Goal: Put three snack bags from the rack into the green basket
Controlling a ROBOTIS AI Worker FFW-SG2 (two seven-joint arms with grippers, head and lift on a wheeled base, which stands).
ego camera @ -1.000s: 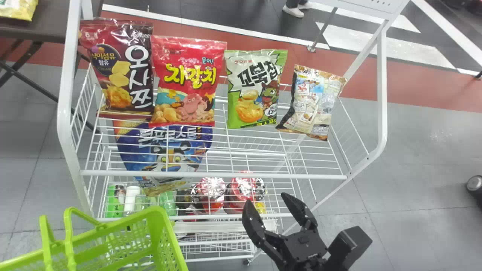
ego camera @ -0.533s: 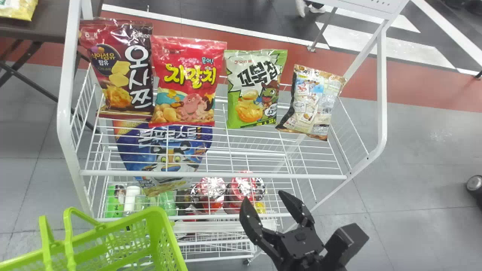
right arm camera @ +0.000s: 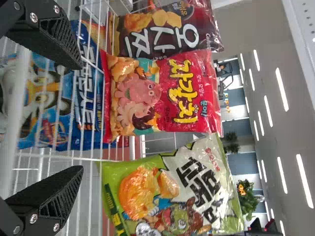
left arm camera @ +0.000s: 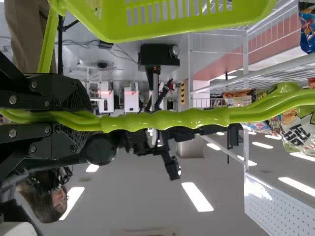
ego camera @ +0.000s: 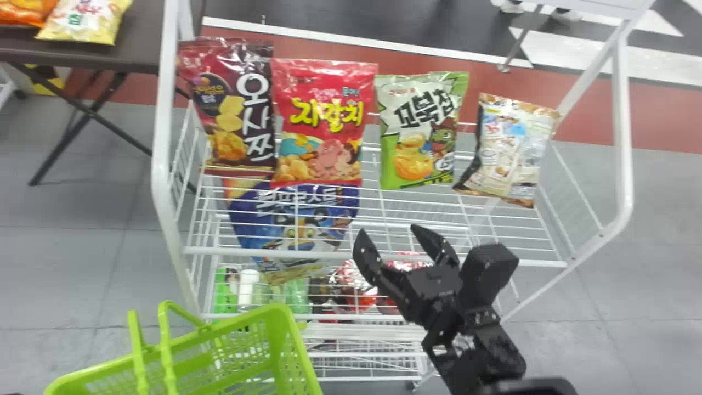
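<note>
A maroon snack bag (ego camera: 227, 104), a red octopus bag (ego camera: 329, 93), a green-and-white bag (ego camera: 417, 148) and a beige bag (ego camera: 510, 148) stood left to right on a white wire rack (ego camera: 160, 164)'s upper tier, above a blue tiger bag (ego camera: 247, 219); a dark table (ego camera: 142, 44) behind held a yellow bag (ego camera: 82, 22) and an orange bag (ego camera: 22, 11).

Lime-green basket (ego camera: 300, 351), white rack (ego camera: 163, 137), red octopus-print snack bag (ego camera: 326, 118)

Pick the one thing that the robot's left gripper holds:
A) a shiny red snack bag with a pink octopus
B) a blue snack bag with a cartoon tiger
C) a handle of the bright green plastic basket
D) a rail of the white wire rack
C: the left gripper has its black fingers on either side of the green handle of the basket.
</note>
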